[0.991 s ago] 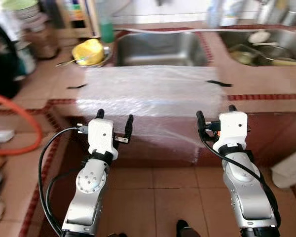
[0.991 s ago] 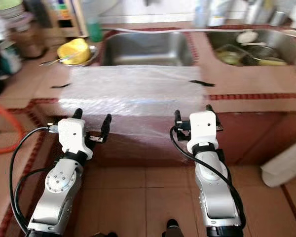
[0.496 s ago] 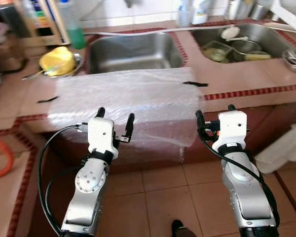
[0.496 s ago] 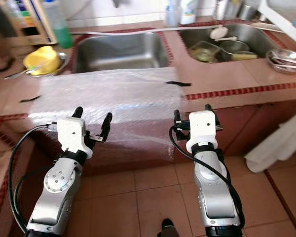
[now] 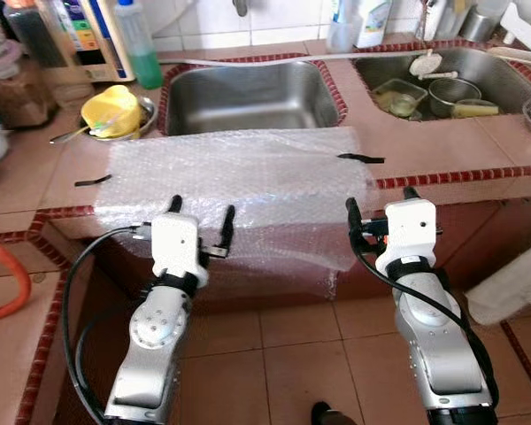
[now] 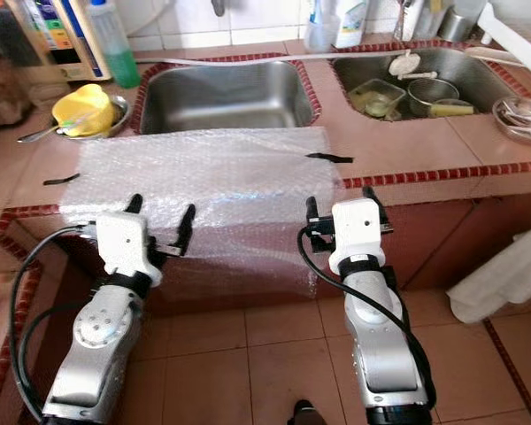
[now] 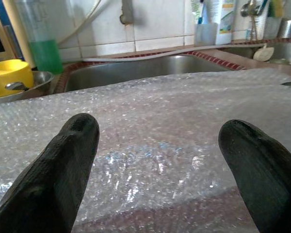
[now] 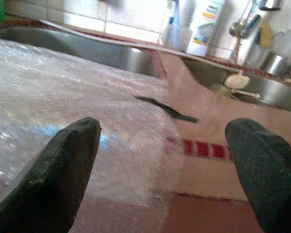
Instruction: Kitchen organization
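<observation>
A sheet of clear bubble wrap (image 5: 248, 173) lies flat on the tiled counter, hanging over its front edge, with a strip of black tape (image 5: 361, 158) at each side. My left gripper (image 5: 202, 209) hovers open at the wrap's front edge, nothing between its fingers (image 7: 72, 145). My right gripper (image 5: 380, 198) is open too, level with the counter's front edge at the wrap's right corner (image 8: 155, 145). Both grippers stay just short of the sheet and hold nothing.
Behind the wrap is an empty steel sink (image 5: 248, 88); a second sink (image 5: 504, 80) to the right holds a pot (image 5: 454, 88) and dishes. A yellow bowl (image 5: 111, 108) and green bottle (image 5: 142, 49) stand at back left. A white cloth (image 5: 513, 288) hangs low right.
The camera has swung right and steadied, so the right sink and its dishes now show fully. Both grippers hold the same open pose before the counter.
</observation>
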